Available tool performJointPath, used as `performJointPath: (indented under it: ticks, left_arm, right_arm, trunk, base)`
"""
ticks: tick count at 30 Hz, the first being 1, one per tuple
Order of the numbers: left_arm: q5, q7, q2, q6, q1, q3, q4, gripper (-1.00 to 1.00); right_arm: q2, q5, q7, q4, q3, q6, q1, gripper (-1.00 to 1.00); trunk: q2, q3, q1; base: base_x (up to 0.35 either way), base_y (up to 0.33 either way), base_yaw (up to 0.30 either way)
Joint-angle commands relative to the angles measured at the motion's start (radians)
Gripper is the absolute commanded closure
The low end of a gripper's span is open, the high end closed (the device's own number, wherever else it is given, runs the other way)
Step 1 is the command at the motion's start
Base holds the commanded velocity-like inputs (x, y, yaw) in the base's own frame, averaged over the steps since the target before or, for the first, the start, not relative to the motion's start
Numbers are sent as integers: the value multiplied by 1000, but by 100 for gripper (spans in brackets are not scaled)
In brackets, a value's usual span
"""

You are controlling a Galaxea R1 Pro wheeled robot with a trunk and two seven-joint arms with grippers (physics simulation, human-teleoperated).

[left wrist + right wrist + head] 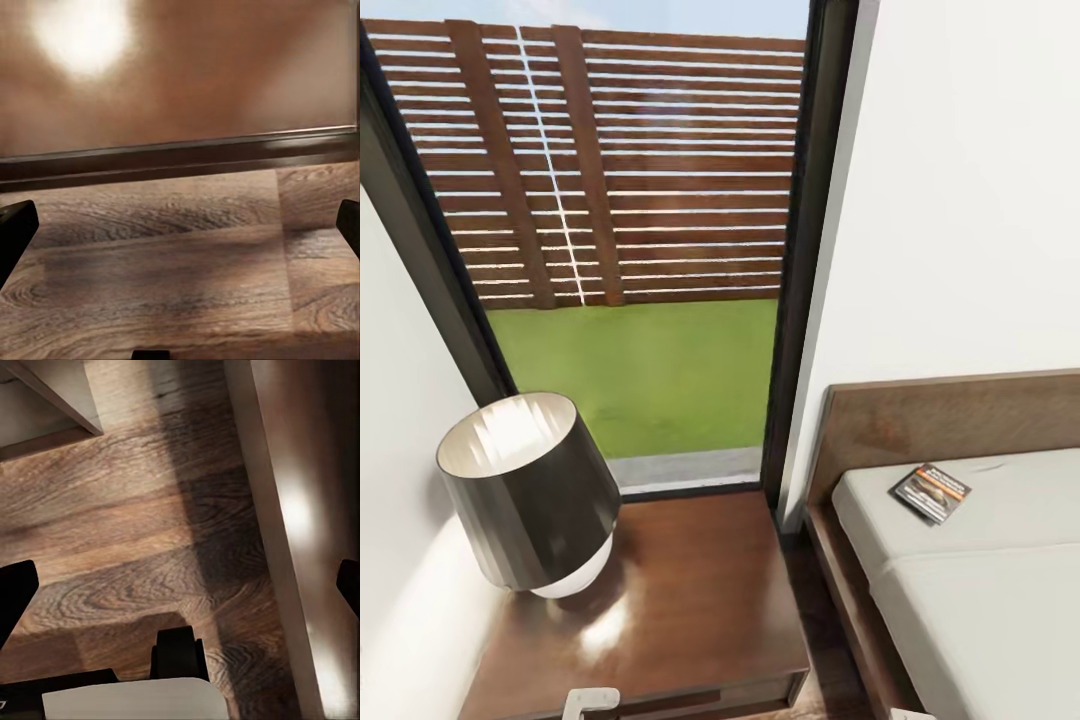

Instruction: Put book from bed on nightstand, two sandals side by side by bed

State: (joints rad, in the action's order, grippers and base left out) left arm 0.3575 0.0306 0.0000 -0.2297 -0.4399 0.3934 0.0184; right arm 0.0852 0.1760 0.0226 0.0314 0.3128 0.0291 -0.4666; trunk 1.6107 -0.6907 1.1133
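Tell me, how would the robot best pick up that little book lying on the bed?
The book lies flat on the mattress near the headboard, turned at an angle. Being thin and flat, it is probably best taken from above, fingers closing across its narrow width over two opposite edges and pressing slightly into the soft mattress. The side facing the nightstand looks open for the approach.

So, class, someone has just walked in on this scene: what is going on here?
Nothing is being handled yet. The robot faces a nightstand with a lamp on it, in front of a tall window. The book lies on the bed, near the headboard. Both wrist views look down at the wood floor, with the left tool and the right tool open and empty.
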Motion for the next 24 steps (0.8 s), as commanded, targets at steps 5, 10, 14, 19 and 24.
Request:
performJointPath:
  ticks: [5, 10, 14, 19, 24]
  left_arm:
    - [6, 3, 0, -2, 0, 9, 0, -100]
    - [5, 3, 0, -2, 0, 9, 0, -100]
    - [5, 3, 0, -2, 0, 9, 0, -100]
    - [5, 3, 0, -2, 0, 9, 0, -100]
    - [5, 3, 0, -2, 0, 9, 0, -100]
  right_arm:
    - [1, 10, 2, 2, 9, 3, -1, -100]
    - [1, 10, 2, 2, 9, 3, -1, -100]
    - [1, 10, 2, 2, 9, 3, -1, -100]
    - [1, 10, 2, 2, 9, 3, -1, -100]
    - [1, 10, 2, 2, 9, 3, -1, -100]
  trunk:
    - [-35, 15, -19]
    - [-70, 31, -39]
    - [-98, 43, -54]
    - [-133, 59, -73]
    - [-168, 74, -92]
  base:
    - [0, 0, 0]
    - [0, 0, 0]
    - [0, 0, 0]
    - [0, 0, 0]
    - [0, 0, 0]
